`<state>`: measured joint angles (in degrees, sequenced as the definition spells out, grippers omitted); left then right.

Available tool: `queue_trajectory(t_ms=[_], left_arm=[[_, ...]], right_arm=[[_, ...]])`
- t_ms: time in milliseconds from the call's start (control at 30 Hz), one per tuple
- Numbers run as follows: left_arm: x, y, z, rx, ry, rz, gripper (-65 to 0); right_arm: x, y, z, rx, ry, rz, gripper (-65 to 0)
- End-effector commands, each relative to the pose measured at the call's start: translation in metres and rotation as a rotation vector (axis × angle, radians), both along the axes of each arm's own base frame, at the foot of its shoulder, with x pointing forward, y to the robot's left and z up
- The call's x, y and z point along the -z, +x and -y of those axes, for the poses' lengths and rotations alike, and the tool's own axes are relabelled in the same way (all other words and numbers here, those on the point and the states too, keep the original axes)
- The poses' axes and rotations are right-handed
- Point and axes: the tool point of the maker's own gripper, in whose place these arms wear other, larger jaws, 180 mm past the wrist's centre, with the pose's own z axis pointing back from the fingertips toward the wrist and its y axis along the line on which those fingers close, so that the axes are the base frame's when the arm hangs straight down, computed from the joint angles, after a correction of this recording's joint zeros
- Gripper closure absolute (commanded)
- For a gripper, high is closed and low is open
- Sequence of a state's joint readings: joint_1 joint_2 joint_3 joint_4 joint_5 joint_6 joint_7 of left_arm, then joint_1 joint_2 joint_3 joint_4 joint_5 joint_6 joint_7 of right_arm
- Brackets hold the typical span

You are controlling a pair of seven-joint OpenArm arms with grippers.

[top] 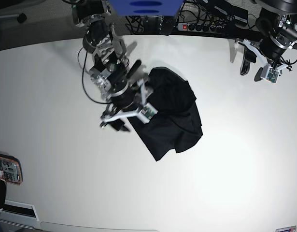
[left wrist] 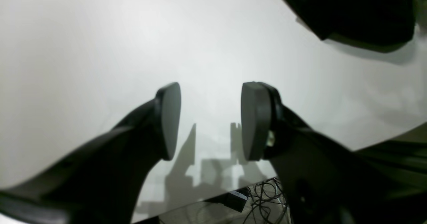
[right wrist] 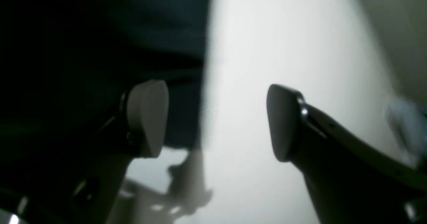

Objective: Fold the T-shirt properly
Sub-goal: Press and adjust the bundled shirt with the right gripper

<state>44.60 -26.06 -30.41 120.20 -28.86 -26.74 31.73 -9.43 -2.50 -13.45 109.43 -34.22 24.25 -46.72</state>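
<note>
The black T-shirt (top: 173, 115) lies crumpled in a heap on the white table (top: 66, 159), a little above the middle. My right gripper (top: 116, 124) hangs open just off the heap's left edge, with nothing between its fingers. In the right wrist view the right gripper (right wrist: 217, 120) has the dark T-shirt (right wrist: 100, 33) behind its left pad and bare table between the pads. My left gripper (top: 250, 68) is open at the far right corner, well away from the cloth. In the left wrist view the left gripper (left wrist: 211, 120) is empty over bare table, with the T-shirt (left wrist: 360, 13) at the upper right.
A red-edged phone-like object (top: 6, 169) lies at the table's left edge. A power strip (top: 206, 26) and cables run behind the far edge beside a blue block (top: 146, 7). Past the table edge near my left gripper, cables (left wrist: 263, 197) lie on the floor.
</note>
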Motion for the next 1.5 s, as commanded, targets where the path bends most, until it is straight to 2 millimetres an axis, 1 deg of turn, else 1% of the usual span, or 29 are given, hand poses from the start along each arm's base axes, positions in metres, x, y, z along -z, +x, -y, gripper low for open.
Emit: queue_trajectory(t_ms=[0, 333, 367, 433, 500, 567, 833, 900, 1000, 1067, 1267, 1333, 1467], left_arm=[[-0.008, 0.004, 0.001, 0.010, -0.004, 0.032, -28.2], [-0.007, 0.003, 0.001, 0.009, -0.005, 0.027, -28.2], [-0.007, 0.003, 0.001, 0.009, -0.005, 0.027, -28.2], [-0.007, 0.002, 0.002, 0.008, -0.006, 0.027, -28.2], [-0.007, 0.002, 0.002, 0.008, -0.006, 0.027, -28.2], [-0.007, 0.002, 0.002, 0.006, -0.007, 0.027, -28.2], [-0.007, 0.002, 0.002, 0.006, -0.007, 0.027, -28.2], [-0.007, 0.002, 0.002, 0.006, -0.007, 0.027, -28.2], [-0.008, 0.003, 0.002, 0.006, -0.007, 0.030, -28.2], [-0.008, 0.003, 0.002, 0.006, -0.007, 0.030, -28.2], [-0.007, 0.002, 0.002, 0.006, -0.007, 0.027, -28.2], [-0.007, 0.002, 0.002, 0.006, -0.007, 0.027, -28.2], [-0.007, 0.003, 0.002, 0.006, -0.007, 0.028, -28.2]], right_arm=[[-0.015, 0.007, -0.004, 0.003, 0.032, 0.051, -44.7], [-0.013, 0.008, -0.005, -0.001, 0.030, 0.048, -44.7], [-0.017, 0.013, -0.005, -0.001, 0.030, 0.062, -44.7], [-0.036, 0.033, -0.006, -0.004, 0.030, 0.125, -44.7], [-0.045, 0.043, -0.007, -0.006, 0.029, 0.154, -44.7], [-0.043, 0.044, -0.007, -0.007, 0.027, 0.147, -44.7], [-0.042, 0.043, -0.007, -0.007, 0.027, 0.145, -44.7], [-0.041, 0.042, -0.010, -0.015, 0.029, 0.142, -44.7], [-0.042, 0.036, -0.025, -0.060, 0.034, 0.143, -44.7], [-0.042, 0.033, -0.032, -0.079, 0.036, 0.142, -44.7], [-0.044, 0.032, -0.032, -0.079, 0.038, 0.147, -44.7], [-0.035, 0.021, -0.031, -0.076, 0.040, 0.116, -44.7], [-0.008, -0.009, -0.031, -0.074, 0.044, 0.024, -44.7]])
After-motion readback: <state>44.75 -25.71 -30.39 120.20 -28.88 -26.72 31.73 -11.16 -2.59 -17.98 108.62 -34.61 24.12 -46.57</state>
